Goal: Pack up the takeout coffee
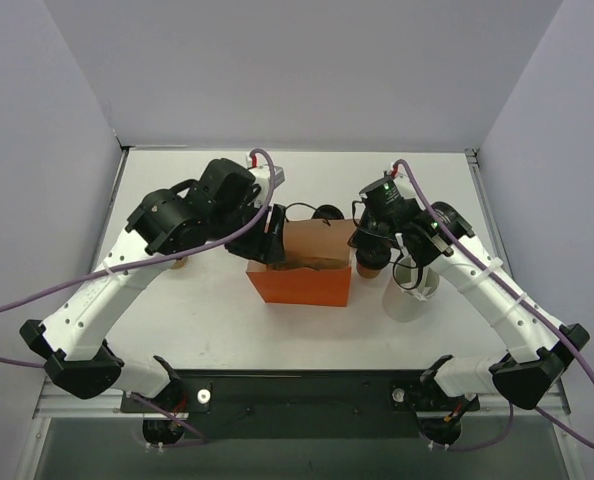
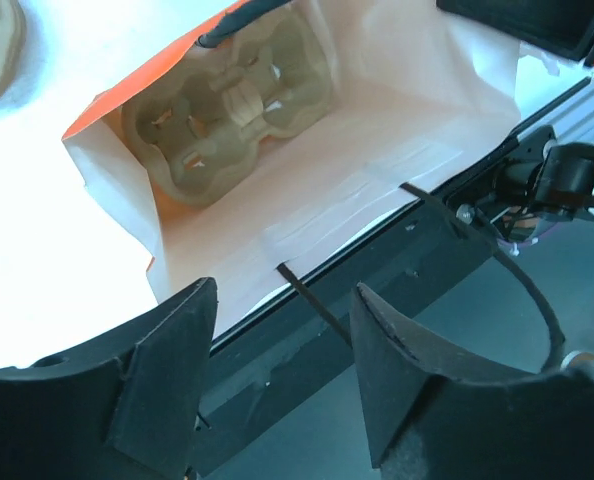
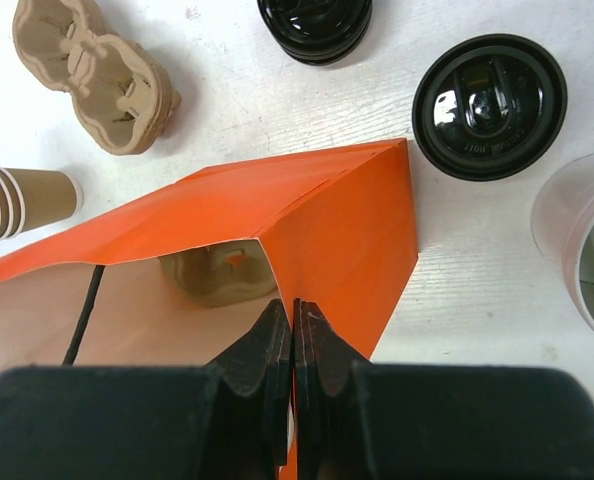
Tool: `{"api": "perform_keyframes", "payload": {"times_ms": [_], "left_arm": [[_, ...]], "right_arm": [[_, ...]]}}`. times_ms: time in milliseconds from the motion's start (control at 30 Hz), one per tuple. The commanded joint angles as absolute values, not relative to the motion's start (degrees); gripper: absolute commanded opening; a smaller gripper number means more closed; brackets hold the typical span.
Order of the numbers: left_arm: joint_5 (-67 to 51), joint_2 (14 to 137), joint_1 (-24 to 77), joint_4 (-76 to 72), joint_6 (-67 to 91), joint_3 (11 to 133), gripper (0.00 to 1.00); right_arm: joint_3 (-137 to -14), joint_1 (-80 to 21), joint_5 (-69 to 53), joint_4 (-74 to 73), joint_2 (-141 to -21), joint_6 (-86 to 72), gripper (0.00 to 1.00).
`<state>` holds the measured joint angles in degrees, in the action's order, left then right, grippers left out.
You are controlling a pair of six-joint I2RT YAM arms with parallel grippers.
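The takeout coffee (image 3: 490, 105), a small brown cup under a round black lid, stands on the table just right of the orange bag (image 1: 302, 278); from above the coffee (image 1: 370, 266) is partly under my right wrist. My right gripper (image 3: 294, 310) is shut on the bag's right rim, one finger inside and one outside. At the bag's left rim my left gripper (image 2: 287, 340) hangs open, holding nothing. The bag's thin black handle (image 2: 305, 295) runs between its fingers. A tan cup carrier (image 2: 232, 105) lies at the bottom of the open bag.
A tall white cup (image 1: 409, 292) stands right of the coffee. A stack of black lids (image 3: 315, 25) sits behind the bag. Spare tan carriers (image 3: 97, 65) and a lying stack of brown cups (image 3: 22, 200) are on the table to the left.
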<state>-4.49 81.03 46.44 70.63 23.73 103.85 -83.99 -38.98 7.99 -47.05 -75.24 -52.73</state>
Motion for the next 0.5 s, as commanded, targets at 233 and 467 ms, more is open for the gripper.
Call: {"api": "perform_keyframes", "payload": {"times_ms": [233, 467], "left_arm": [[4.48, 77.34, 41.13, 70.22, 22.94, 101.95, 0.68], [6.68, 78.04, 41.13, 68.82, 21.54, 98.70, 0.67]], "right_arm": [[-80.25, -38.85, 3.43, -43.68, -70.67, -49.84, 0.00], [-79.72, -39.02, 0.44, -41.75, -70.49, -45.36, 0.00]]}}
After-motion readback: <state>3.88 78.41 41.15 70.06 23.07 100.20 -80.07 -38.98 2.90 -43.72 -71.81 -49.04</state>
